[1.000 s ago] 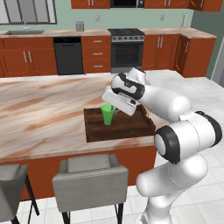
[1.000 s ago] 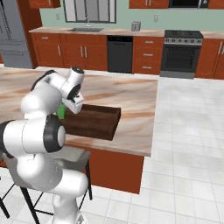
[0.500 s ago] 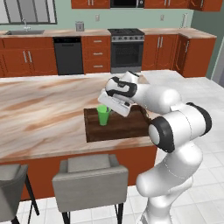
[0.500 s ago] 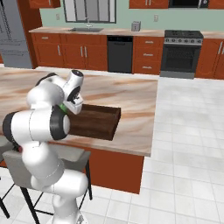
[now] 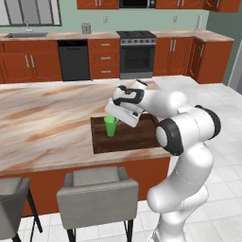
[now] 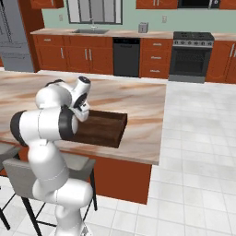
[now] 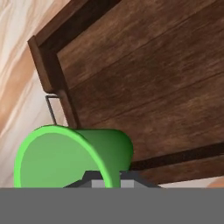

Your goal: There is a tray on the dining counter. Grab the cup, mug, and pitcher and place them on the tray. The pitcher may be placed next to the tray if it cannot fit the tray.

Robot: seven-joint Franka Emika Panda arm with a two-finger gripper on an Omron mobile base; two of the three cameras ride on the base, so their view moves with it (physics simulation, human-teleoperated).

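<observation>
So the gripper is clamped on the rim of the green cup, jaws pinched down to a narrow gap with the cup wall between them. In the hand view you can see the cup close up, rim toward the camera, with the two dark fingertips sitting right at its near edge.

The cup is at the left end of the dark brown wooden tray, inside the raised sides as far as the left base view goes, near the tray's left wall. Can't really tell whether its bottom is resting on the tray floor or just above it. In the hand view the tray's corner and low wall run right beside the cup, and the marbled top shows past the corner.

The tray lies on the dining counter, toward its right end, close to the front edge. From the right base view the tray is partly hidden behind the arm, and the rest of its floor that shows looks bare.

Grey chairs stand in front of the counter, and there's a stove and a dishwasher along the back wall
</observation>
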